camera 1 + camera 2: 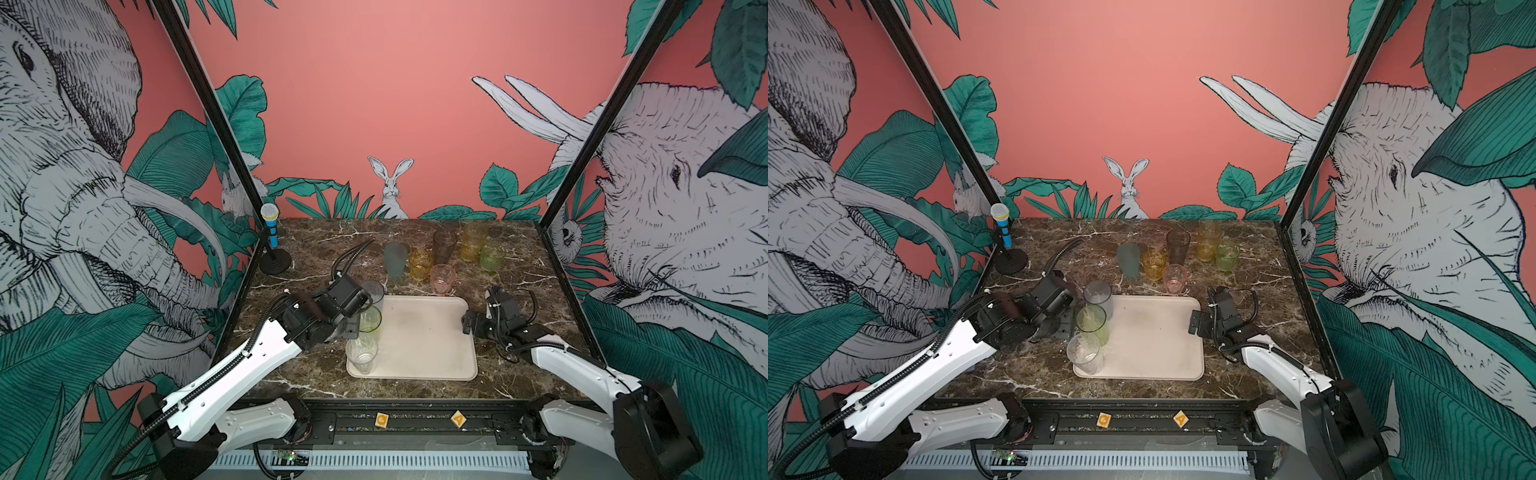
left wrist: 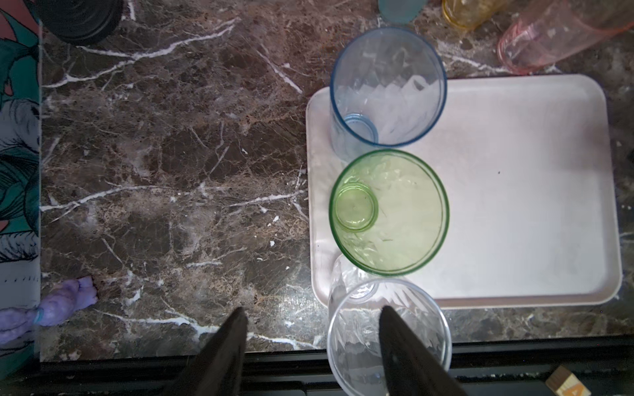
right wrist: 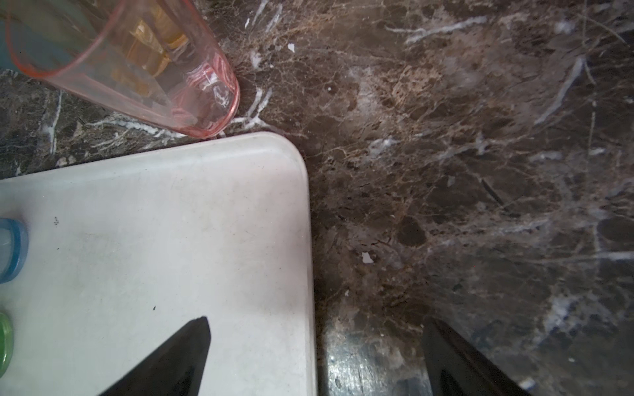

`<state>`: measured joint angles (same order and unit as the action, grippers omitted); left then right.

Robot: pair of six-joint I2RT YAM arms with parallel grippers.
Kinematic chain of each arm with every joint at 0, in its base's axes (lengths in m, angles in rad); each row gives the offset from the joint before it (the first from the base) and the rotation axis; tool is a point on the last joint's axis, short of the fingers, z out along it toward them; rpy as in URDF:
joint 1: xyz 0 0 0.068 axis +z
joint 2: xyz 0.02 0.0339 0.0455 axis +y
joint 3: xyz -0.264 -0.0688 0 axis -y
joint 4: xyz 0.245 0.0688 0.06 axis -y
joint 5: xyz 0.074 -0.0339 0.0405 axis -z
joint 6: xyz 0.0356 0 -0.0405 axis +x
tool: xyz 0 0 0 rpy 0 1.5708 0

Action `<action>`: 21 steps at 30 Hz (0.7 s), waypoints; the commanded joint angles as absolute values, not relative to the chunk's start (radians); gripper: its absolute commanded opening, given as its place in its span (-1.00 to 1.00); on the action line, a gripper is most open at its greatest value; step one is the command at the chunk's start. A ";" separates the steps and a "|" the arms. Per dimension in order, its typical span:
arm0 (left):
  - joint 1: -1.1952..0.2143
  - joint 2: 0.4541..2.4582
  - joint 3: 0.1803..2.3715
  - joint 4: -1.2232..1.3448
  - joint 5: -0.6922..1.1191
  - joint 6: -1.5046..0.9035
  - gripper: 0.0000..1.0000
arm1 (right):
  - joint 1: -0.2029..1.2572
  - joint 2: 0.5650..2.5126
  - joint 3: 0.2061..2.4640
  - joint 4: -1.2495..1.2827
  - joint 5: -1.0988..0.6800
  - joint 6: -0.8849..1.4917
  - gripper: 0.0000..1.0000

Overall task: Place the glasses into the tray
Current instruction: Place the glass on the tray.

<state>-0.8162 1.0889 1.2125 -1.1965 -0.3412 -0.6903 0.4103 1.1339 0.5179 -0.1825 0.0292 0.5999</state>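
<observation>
The cream tray (image 1: 428, 336) lies mid-table. Along its left side stand three glasses: a grey-blue tall one (image 1: 372, 291), a green one (image 1: 369, 320) and a clear one (image 1: 362, 355) at the near corner. My left gripper (image 2: 312, 319) hangs open over the clear glass (image 2: 387, 336), one finger above its mouth and the other outside its wall, gripping nothing. My right gripper (image 1: 467, 322) stands open over the tray's right edge (image 3: 305, 223), empty. Behind the tray on the marble stand teal (image 1: 395, 259), amber (image 1: 420, 264), pink (image 1: 444, 278), brown (image 1: 444, 245), yellow (image 1: 473, 241) and green (image 1: 492, 257) glasses.
A blue toy microphone (image 1: 271, 232) on a black stand sits at the back left corner. A small purple object (image 2: 65, 305) lies by the table's left edge. Two lettered blocks (image 1: 381, 419) (image 1: 458, 418) rest on the front rail. The pink glass (image 3: 137, 68) nearly touches the tray's far corner.
</observation>
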 commanded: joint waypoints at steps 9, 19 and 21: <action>-0.735 1.093 1.319 -1.181 -0.518 -0.535 0.76 | 0.405 1.036 0.652 -0.405 0.052 0.607 0.98; -0.618 1.118 1.289 -1.027 -0.510 -0.426 0.99 | 0.405 1.079 0.901 -0.620 0.034 0.592 0.98; -0.594 1.128 1.285 -1.009 -0.495 -0.406 0.99 | 0.405 1.111 0.960 -0.645 0.015 0.582 0.98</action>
<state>-0.6182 1.1221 1.2949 -1.0573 -0.5045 -0.4492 0.4095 1.0794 0.8982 -0.5674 0.0257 0.5945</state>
